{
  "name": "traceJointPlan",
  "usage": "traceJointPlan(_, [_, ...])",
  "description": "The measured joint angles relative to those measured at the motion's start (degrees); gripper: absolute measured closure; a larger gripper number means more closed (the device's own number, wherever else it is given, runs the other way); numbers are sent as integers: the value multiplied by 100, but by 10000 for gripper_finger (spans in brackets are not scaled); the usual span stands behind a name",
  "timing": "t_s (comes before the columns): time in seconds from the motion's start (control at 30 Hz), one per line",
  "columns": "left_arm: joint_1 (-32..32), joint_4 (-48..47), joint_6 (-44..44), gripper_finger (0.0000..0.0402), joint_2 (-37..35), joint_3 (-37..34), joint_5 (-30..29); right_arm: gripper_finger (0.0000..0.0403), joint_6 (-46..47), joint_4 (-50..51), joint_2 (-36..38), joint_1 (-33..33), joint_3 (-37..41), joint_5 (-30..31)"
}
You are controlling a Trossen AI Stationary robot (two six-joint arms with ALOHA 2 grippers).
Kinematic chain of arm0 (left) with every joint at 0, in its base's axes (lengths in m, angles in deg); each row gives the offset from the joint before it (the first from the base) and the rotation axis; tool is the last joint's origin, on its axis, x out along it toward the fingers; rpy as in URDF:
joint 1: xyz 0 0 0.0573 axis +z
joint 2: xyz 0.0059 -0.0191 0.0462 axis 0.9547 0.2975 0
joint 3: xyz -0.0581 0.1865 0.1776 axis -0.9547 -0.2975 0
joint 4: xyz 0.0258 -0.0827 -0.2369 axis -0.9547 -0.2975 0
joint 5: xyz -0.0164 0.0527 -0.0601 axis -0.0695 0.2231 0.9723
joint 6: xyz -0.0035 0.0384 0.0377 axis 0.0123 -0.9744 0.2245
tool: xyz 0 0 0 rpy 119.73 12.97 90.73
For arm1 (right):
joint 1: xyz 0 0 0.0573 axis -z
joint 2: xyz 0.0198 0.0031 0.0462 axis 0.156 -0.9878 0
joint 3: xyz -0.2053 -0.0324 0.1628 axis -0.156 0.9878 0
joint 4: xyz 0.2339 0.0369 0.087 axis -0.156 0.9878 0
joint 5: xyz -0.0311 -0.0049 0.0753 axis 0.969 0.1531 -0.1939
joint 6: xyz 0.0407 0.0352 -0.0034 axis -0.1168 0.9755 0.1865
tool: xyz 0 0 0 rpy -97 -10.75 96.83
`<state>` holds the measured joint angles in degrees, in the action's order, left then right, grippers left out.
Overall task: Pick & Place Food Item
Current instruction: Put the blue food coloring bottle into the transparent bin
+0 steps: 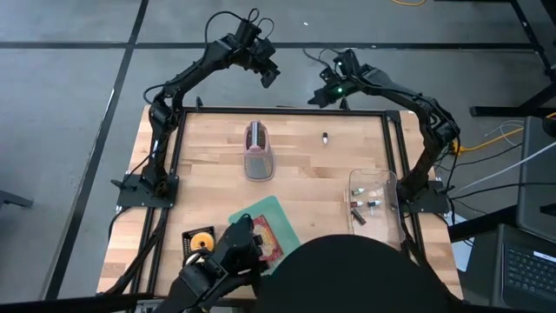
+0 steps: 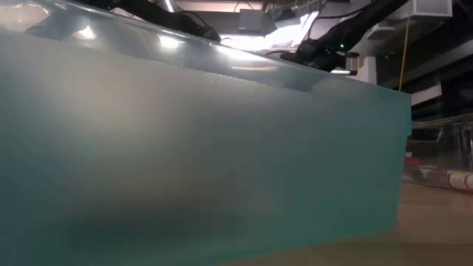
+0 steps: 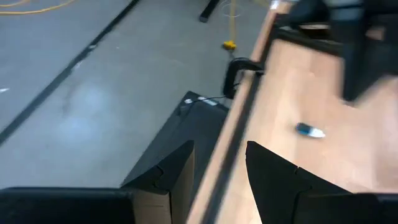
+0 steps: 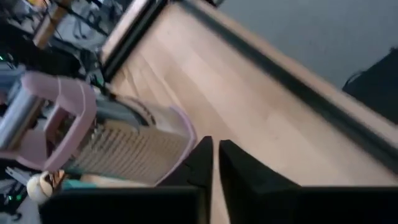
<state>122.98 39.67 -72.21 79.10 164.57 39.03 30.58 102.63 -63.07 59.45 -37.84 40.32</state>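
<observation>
Both grippers hover beyond the table's far edge: the left gripper (image 3: 219,174) gapes empty, the right gripper (image 4: 214,163) nearly closed, empty. Food sits on the teal board (image 1: 261,215) near-side, beside a person's head (image 1: 360,274); reaching risks collision.

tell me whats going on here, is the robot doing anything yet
Not yet. Both arms are raised over the table's far edge, holding nothing: the left gripper is open, the right gripper nearly closed and empty. At the near edge a person leans in, a black robotic arm over a teal cutting board with food on it. A pink grater lies mid-table, and a clear container of small items sits on the right. The low view is blocked by a teal surface.
</observation>
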Motion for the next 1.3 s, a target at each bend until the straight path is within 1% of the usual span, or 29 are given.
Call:
traceJointPlan(0.13, [44, 8, -55, 261, 0, 0, -342, 329, -126, 463, 0, -120, -20, 344])
traceJointPlan(0.3, [206, 6, -55, 261, 0, 0, -394, 253, -225, 1298, 0, -226, -19, 675])
traceJointPlan(0.33, [237, 8, -50, 261, 0, 0, -383, 240, -237, 1515, 0, -277, -20, 904])
traceJointPlan(0.4, [296, 8, -17, 261, 0, 0, -310, 219, -241, 1899, 0, -431, 8, 1610])
traceJointPlan(0.47, [369, 6, -2, 261, 0, 0, -159, 206, -234, 2097, -1, -589, 97, 2363])
traceJointPlan(0.53, [430, 10, 40, 261, 0, 0, -126, 200, -196, 2205, -2, -744, 150, 2938])
traceJointPlan(0.6, [513, 68, 105, 261, 0, 0, -117, 199, -185, 2257, -2, -886, 153, 3269])
traceJointPlan(0.67, [607, 252, 253, 261, 0, 0, -120, 202, -115, 2275, -2, -1014, 153, 3465])
traceJointPlan(0.73, [673, 448, 314, 261, 0, 0, -122, 209, -90, 2243, -2, -1095, 153, 3541])
traceJointPlan(0.8, [717, 695, 197, 261, 0, 0, -168, 219, -241, 2196, -2, -1139, 152, 3650])
traceJointPlan(0.9, [734, 1168, -44, 261, 0, 0, -406, 235, -248, 2127, -2, -1191, 151, 3597])
traceJointPlan(0.97, [733, 1384, 18, 261, 0, 0, -619, 246, -75, 2123, -2, -1204, 151, 3583])
traceJointPlan(1.03, [730, 1544, 309, 261, 0, 0, -793, 255, 127, 2121, -2, -1202, 151, 3472])
traceJointPlan(1.1, [732, 1645, 454, 261, 0, 0, -727, 262, 297, 2115, -2, -1197, 151, 3287])
traceJointPlan(1.2, [732, 1628, 512, 261, 0, 0, -592, 267, 390, 2064, -2, -1127, 151, 2755])
traceJointPlan(1.3, [732, 1679, 835, 261, 0, 0, -649, 264, 382, 2072, -2, -1108, 151, 2623])
